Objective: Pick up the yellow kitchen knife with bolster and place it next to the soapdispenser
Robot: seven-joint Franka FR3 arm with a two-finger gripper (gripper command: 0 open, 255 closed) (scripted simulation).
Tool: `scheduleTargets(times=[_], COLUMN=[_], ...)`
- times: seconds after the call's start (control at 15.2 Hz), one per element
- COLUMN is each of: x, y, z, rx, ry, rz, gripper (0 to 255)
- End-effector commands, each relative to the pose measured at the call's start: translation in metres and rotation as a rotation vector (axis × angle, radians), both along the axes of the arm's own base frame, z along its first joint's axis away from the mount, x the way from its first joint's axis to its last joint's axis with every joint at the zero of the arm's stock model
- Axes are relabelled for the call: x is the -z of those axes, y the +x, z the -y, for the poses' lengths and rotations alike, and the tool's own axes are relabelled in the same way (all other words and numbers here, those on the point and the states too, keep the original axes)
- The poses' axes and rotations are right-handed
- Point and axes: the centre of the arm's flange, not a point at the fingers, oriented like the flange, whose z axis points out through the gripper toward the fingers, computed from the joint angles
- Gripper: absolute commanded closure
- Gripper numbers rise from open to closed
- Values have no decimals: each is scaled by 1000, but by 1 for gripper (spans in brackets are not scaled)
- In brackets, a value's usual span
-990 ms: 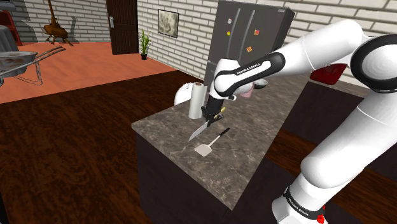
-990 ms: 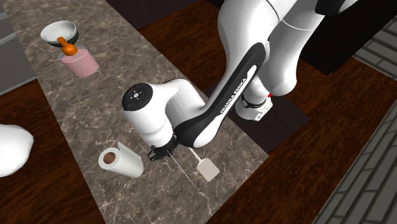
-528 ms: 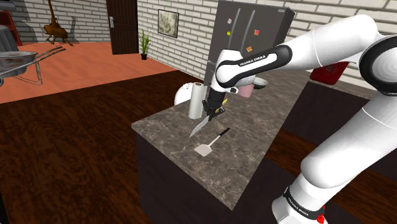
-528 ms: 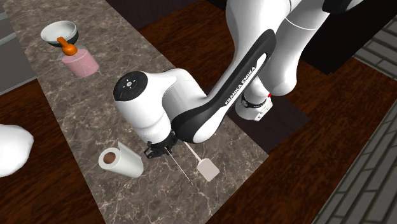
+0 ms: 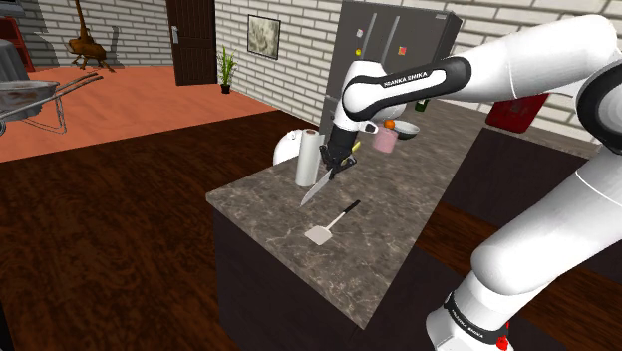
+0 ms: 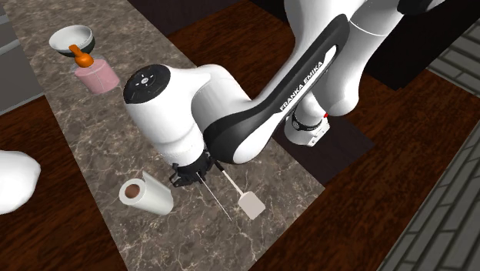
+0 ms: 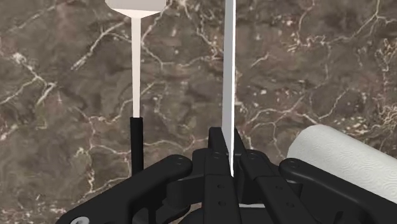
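Observation:
My gripper [image 5: 339, 166] hangs above the dark marble counter [image 5: 399, 234] and is shut on the knife [image 5: 315, 189]. The knife's yellowish handle sits between the fingers and its grey blade slopes down toward the counter's near end. In the wrist view the blade [image 7: 229, 76] runs edge-on straight out from the clasped fingers [image 7: 218, 145]. In the second exterior view the gripper [image 6: 189, 174] holds the thin blade [image 6: 218, 202] over the counter [image 6: 138, 108]. The pink soap dispenser [image 5: 386, 140] [image 6: 97, 75] with an orange pump stands further along the counter, apart from the gripper.
A spatula [image 5: 330, 223] [image 6: 246, 200] [image 7: 135, 70] lies on the counter below the knife. A paper towel roll [image 5: 306, 158] [image 6: 146, 197] [image 7: 343, 167] stands beside the gripper. A bowl [image 6: 71, 37] sits behind the dispenser. A dark fridge [image 5: 399, 50] rises at the counter's far end.
The arm has lifted the knife higher off the counter and carried it a little toward the dispenser end. The fingers stay clasped on it.

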Motion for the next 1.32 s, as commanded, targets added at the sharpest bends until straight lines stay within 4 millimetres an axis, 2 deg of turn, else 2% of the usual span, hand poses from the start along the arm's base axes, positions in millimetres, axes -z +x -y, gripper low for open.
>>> scheduleTargets(times=[0.0, 1.25], x=[-11, -111], y=[0, 0], z=[0, 0], rx=[0, 0], ry=[0, 0], rz=[-1, -1], gripper=[255, 255])
